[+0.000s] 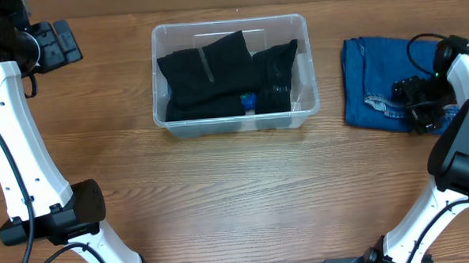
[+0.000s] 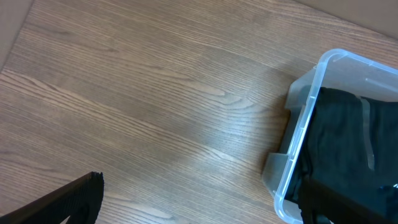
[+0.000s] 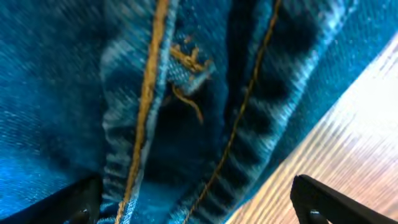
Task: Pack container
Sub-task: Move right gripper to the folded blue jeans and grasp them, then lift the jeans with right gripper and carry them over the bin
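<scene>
Presently, the left pincer (image 1: pixel 56 44) hangs over bare wood-grain table (image 1: pixel 237 195) at the far left corner. Its fingers stand wide apart with nothing between them. In its wrist view one dark finger (image 2: pixel 68 202) shows at the lower left. The other is hard to separate from the dark cloth at the lower right.

The clear rectangular plastic container (image 1: pixel 234 125) with rounded corners sits well apart from that pincer, off to its right and towards the table's centre. It is upright, with no lid on it. Inside it lie folded black garments (image 1: pixel 208 73), which cover most of the floor. A small blue item (image 1: pixel 249 102) shows at their near edge; I cannot tell what it is.

The right pincer (image 1: pixel 416 104) is low over a folded pair of blue denim jeans (image 1: pixel 371 78), which lies on the table beside the container, apart from it. Its jaws are spread wide. In its wrist view, orange-stitched denim seams (image 3: pixel 146 93) fill the space between the fingertips (image 3: pixel 78 202). No grip is visible.
</scene>
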Action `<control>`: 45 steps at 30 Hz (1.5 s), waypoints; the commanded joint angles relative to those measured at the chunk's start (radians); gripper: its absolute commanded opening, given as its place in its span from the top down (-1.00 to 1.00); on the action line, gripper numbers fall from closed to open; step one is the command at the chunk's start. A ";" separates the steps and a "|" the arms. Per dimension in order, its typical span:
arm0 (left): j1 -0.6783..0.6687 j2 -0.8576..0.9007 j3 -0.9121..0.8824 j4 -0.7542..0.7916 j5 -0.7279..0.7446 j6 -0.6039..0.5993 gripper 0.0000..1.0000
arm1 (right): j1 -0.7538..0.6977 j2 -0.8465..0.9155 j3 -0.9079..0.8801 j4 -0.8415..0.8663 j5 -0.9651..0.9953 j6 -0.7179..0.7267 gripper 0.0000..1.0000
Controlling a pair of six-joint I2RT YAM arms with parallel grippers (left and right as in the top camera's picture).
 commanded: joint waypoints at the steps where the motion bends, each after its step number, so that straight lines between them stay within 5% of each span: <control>1: 0.002 -0.019 -0.002 0.001 -0.004 -0.003 -1.00 | 0.006 -0.006 -0.092 0.076 -0.010 0.000 -1.00; 8: 0.002 -0.019 -0.002 0.001 -0.004 -0.003 -1.00 | 0.024 -0.006 -0.177 0.225 -0.010 -0.061 -0.92; 10: 0.002 -0.019 -0.002 0.001 -0.004 -0.003 -1.00 | 0.042 -0.006 -0.177 0.257 -0.008 -0.123 -0.59; 13: 0.002 -0.019 -0.002 0.001 -0.004 -0.004 -1.00 | 0.066 -0.006 -0.177 0.284 -0.008 -0.195 0.34; 16: 0.002 -0.019 -0.002 0.001 -0.004 -0.003 -1.00 | 0.074 -0.006 -0.177 0.289 -0.008 -0.200 0.92; 27: 0.002 -0.019 -0.002 0.001 -0.004 -0.003 -1.00 | 0.079 -0.066 -0.091 0.201 -0.030 -0.290 0.92; 45: 0.002 -0.019 -0.002 0.001 -0.004 -0.003 -1.00 | 0.096 -0.600 -0.010 0.155 -0.136 -0.349 0.92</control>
